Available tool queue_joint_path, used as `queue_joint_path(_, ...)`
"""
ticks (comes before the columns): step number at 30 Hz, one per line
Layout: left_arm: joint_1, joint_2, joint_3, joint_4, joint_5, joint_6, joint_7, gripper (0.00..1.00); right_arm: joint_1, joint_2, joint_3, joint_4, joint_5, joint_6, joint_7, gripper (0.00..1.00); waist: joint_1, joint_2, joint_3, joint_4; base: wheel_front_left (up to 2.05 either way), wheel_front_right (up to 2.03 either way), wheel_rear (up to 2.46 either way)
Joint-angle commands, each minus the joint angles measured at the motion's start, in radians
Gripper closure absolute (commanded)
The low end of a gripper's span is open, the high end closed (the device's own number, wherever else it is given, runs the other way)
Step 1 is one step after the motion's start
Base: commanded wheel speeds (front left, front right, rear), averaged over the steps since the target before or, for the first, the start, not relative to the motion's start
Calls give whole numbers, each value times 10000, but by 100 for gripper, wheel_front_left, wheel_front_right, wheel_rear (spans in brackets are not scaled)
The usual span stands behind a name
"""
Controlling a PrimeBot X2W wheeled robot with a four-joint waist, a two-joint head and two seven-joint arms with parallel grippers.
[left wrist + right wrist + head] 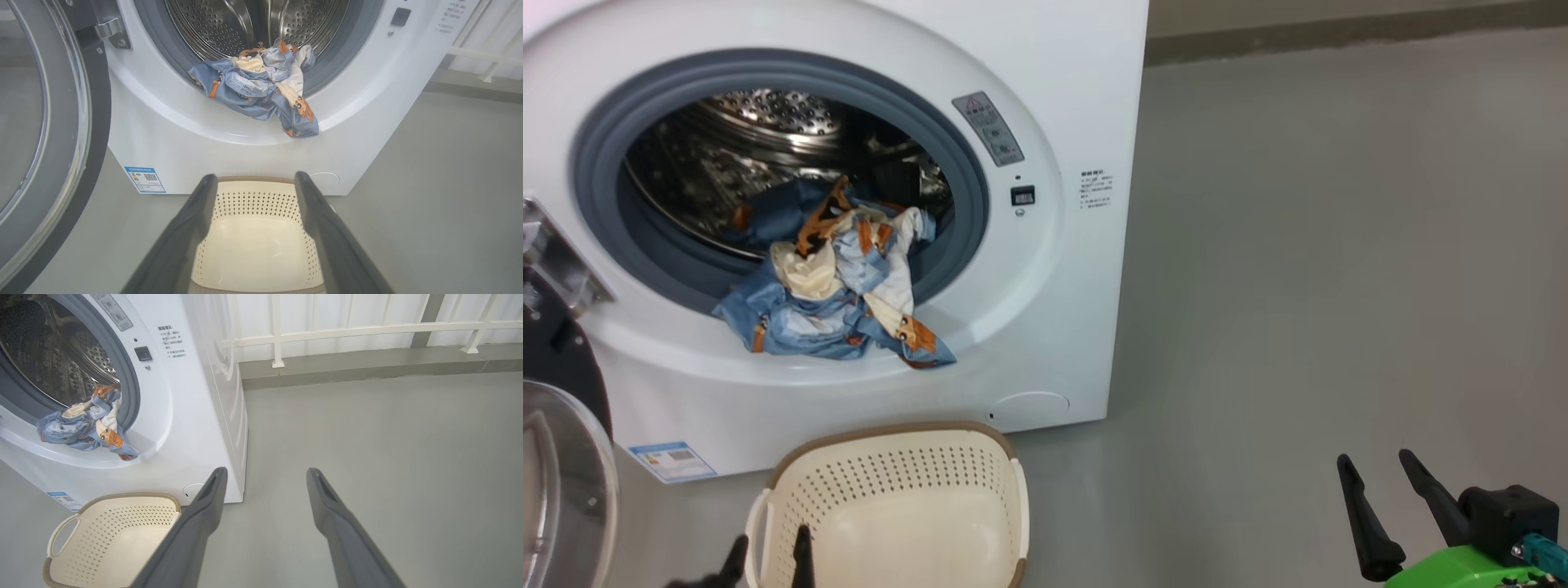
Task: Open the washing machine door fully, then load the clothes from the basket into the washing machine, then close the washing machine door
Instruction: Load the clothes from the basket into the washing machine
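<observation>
The white washing machine (1045, 98) stands with its black glass door (560, 457) swung wide to the left. The light blue clothes (837, 282) lie in the drum mouth, a corner draped over the grey gasket onto the white front ring; the clothes (261, 85) hang the same way in the left wrist view. The cream basket (890, 506) sits on the floor below, nothing in it. My left gripper (768, 551) hovers open over the basket's near rim. My right gripper (1376, 469) is open above the floor to the right, apart from everything.
Grey floor (1339, 245) spreads to the right of the machine. A white railing (347, 330) on a low kerb runs along the back. The open door (41, 122) takes up the space left of the basket (257, 232).
</observation>
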Motion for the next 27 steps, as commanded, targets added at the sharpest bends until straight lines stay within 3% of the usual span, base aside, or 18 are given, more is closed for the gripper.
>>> queue_joint_path(1, -751, 205, 377, -26, -112, -61, -10, 0, -473, -148, 251, -324, 40, 44, -68, 0, 0, 0, 305, -118, 0, 0, 0)
queue_joint_path(17, -5486, 637, 230, 3955, -246, -689, 367, 0, -1602, -136, 505, 20, -294, 44, -570, 0, 0, 0, 2344, -670, 0, 0, 0)
queue_joint_path(27, -8241, 826, 138, 6409, -278, -1011, 298, 0, -1955, -134, 573, 290, -409, 44, -771, 0, 0, 0, 2811, -996, 0, 0, 0)
